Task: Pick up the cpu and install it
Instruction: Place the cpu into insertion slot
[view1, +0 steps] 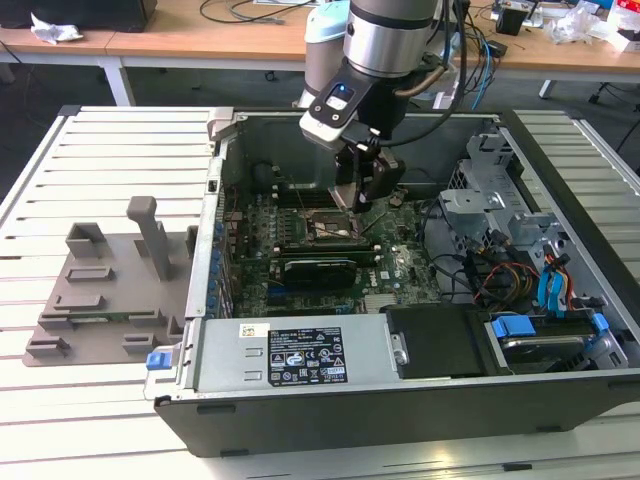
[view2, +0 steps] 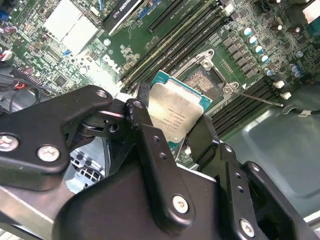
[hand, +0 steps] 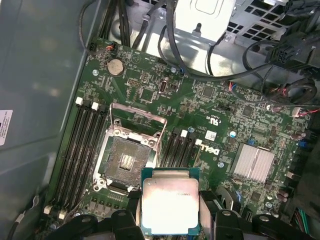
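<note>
One cpu (hand: 170, 206), one gripper (hand: 170, 212), one open socket (hand: 125, 162). The gripper's two black fingers (view2: 147, 135) are clamped on opposite edges of the cpu, silvery plate facing the cameras in both wrist views, green edge showing around it. The chip sits squarely between the fingertips, held over the motherboard (hand: 220, 105) just beside the socket rather than in it; in the second wrist view the cpu (view2: 175, 111) overlaps one corner of the socket (view2: 206, 82). The socket's one metal load frame (hand: 137, 117) is flipped up, the contact field showing. Memory slots (hand: 82, 150) run along both sides of the socket. One ribbed silver heatsink (hand: 255, 164) and one coin cell (hand: 115, 66) sit elsewhere on the board.

In the exterior view the gripper (view1: 362, 195) reaches down into the one open computer case (view1: 300, 355), over the board's far middle. One grey fixture tray (view1: 105, 290) lies outside the case, at the exterior view's left.
</note>
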